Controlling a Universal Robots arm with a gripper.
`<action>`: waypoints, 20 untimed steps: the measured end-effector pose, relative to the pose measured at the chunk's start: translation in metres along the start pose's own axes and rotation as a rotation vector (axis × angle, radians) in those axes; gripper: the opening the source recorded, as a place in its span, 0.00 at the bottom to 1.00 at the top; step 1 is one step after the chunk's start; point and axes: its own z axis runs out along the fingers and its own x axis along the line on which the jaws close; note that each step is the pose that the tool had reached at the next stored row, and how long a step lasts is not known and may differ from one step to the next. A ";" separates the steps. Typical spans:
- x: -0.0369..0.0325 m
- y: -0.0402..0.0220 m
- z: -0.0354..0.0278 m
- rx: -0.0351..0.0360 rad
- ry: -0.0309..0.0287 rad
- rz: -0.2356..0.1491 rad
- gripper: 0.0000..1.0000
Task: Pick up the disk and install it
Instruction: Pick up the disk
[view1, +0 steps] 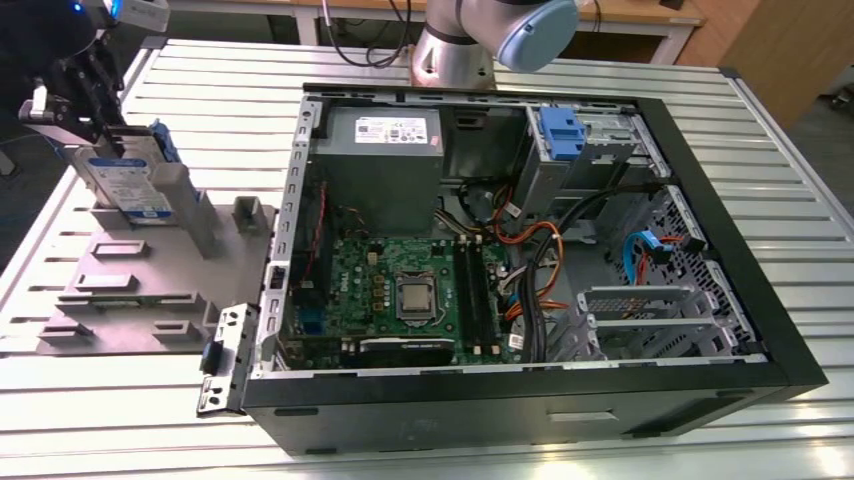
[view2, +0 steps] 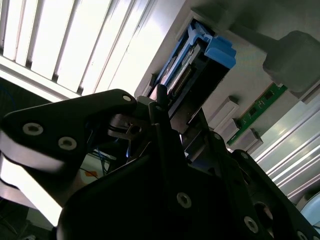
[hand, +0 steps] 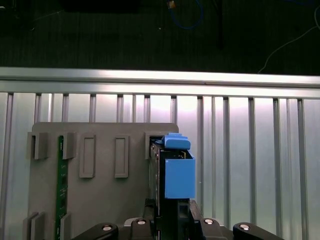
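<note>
The gripper (view1: 91, 135) is down over the disk (view1: 127, 185), at the exterior view's left, well away from the case (view1: 787, 340). In the first wrist view the disk (hand: 177, 172) runs edge-on straight into the gripper's black body, so it's lined up along the drive's thin sides. Clamped or just straddling? I can't tell from here.

The disk stands on edge in a slot of the grey fixture plate (view1: 120, 270), blue rail showing. My read is that it's stood up so its flat faces can be reached. It looks seated in the slot, not lifted.

A green memory stick (hand: 61, 190) sits upright in another slot of the plate, well apart from the disk.

Across the slatted table (view1: 134, 420) the case lies open. The power supply (view1: 380, 150) sits at the far end, with a blue bracket (view1: 561, 130) in the bay beside it. Cables (view1: 534, 240) trail below that bay, and they look like the likeliest snag in there.
</note>
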 end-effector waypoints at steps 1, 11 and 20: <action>0.0000 0.0000 0.0000 0.0000 0.0000 0.000 0.35; -0.0005 0.0004 -0.0075 0.0003 -0.0001 0.000 0.35; -0.0005 0.0005 -0.0086 -0.0003 0.0002 0.000 0.35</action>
